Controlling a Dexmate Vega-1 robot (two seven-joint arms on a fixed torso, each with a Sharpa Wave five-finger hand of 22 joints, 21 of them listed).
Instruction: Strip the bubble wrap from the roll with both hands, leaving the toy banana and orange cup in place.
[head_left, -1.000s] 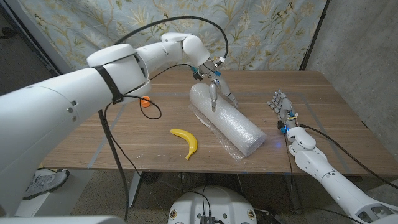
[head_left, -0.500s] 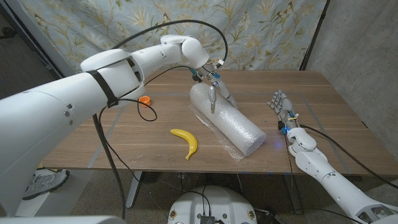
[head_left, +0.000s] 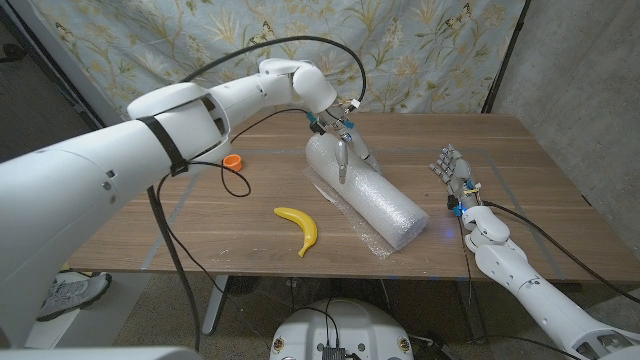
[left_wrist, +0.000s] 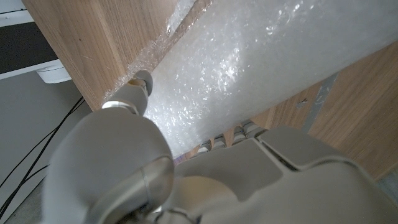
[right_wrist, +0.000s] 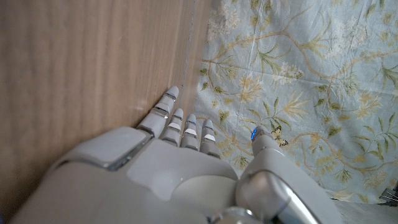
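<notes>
The bubble wrap roll (head_left: 370, 195) lies slantwise on the table's middle, with a loose flap (head_left: 365, 238) spread out at its near side. My left hand (head_left: 345, 140) reaches over its far end and is open. In the left wrist view the thumb (left_wrist: 134, 99) is by the wrap (left_wrist: 261, 62) while the fingers (left_wrist: 233, 132) are at the other side. The yellow toy banana (head_left: 300, 228) lies left of the roll. An orange cup (head_left: 233, 160) sits further back left. My right hand (head_left: 455, 172) stands apart from the roll on its right, fingers spread, holding nothing.
The wooden table (head_left: 520, 170) has bare room on the right and front left. A floral curtain (head_left: 420, 50) hangs close behind it, and a black pole (head_left: 505, 55) stands at the back right. My left arm's black cable (head_left: 240, 185) loops over the table near the cup.
My left forearm has shifted slightly, so the orange cup now shows fully. The left hand stays on the roll's far end. The right hand, the roll and the banana have not moved.
</notes>
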